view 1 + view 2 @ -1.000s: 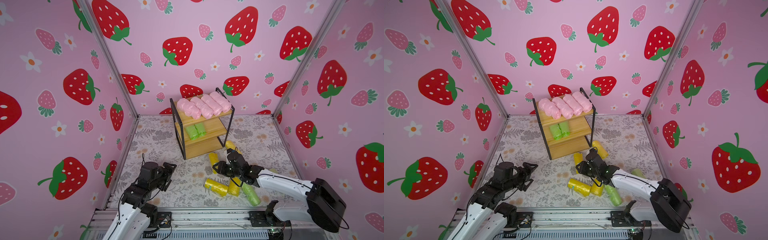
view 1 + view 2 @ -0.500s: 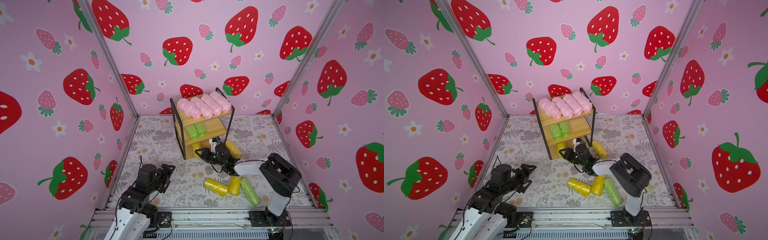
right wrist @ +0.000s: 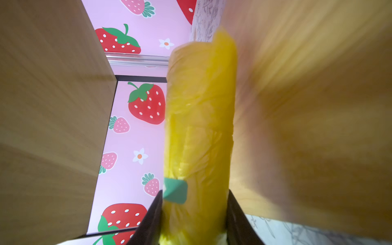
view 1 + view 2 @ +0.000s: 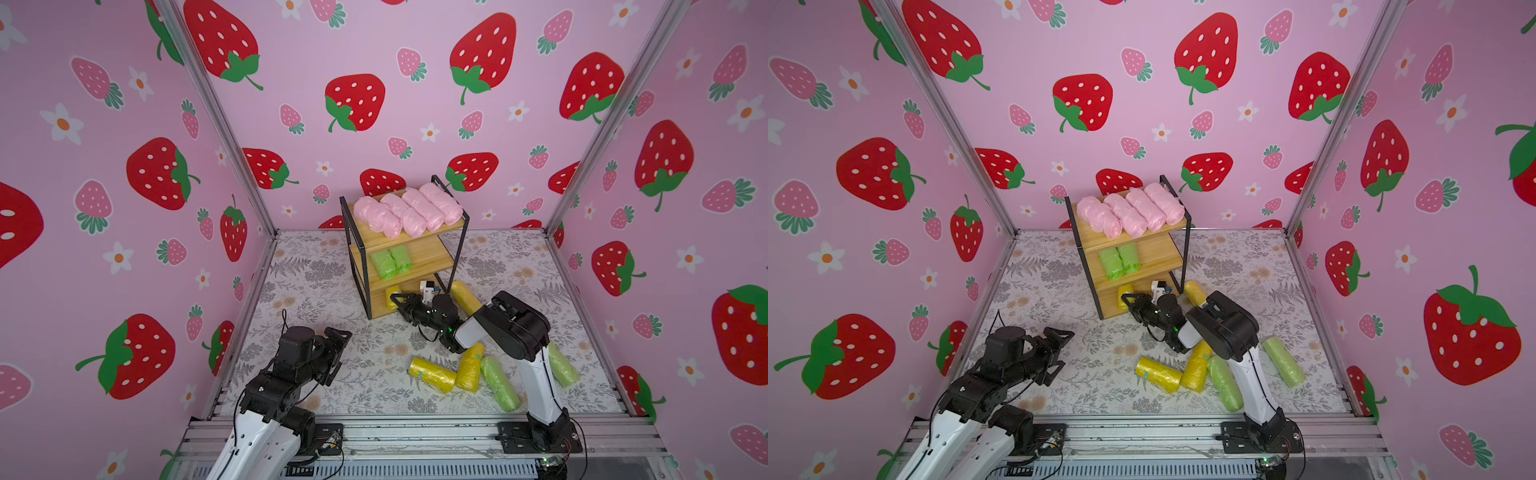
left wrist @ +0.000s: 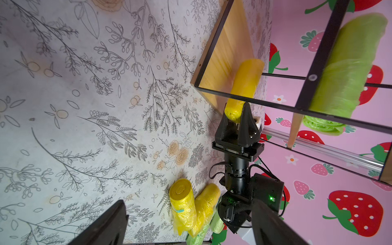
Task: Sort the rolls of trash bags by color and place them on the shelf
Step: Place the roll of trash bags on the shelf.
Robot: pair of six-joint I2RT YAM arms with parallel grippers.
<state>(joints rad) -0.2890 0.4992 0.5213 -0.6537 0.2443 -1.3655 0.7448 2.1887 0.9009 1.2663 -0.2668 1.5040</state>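
**Shelf**: three light wooden boards in a thin black frame, standing toward the back of the floral mat.

**Top tier:** four pale pink rolls, soft and crinkled, laid side by side across the whole board.

**Middle tier:** two light green rolls, touching, at the left end as seen in both top views. Rest of the board bare.

**Bottom tier:** held yellow roll, glossy wrinkled film with a small teal tape tab near the gripped end. Pointing lengthwise into the tier at its left end, near end sticking out past the front bar. Contact with the board not clear.

**Right gripper**: clamped on the near end of the held yellow roll, one finger on each side.

**Left gripper**: spread wide, empty, above the mat at front left, well apart from every roll.

**Unsorted, on the mat:**
- Loose yellow roll just beside the shelf's right front leg.
- Yellow pair, touching each other, in front of the shelf.
- Green floor roll against the yellow pair.
- Far green roll, partly hidden behind the right arm.
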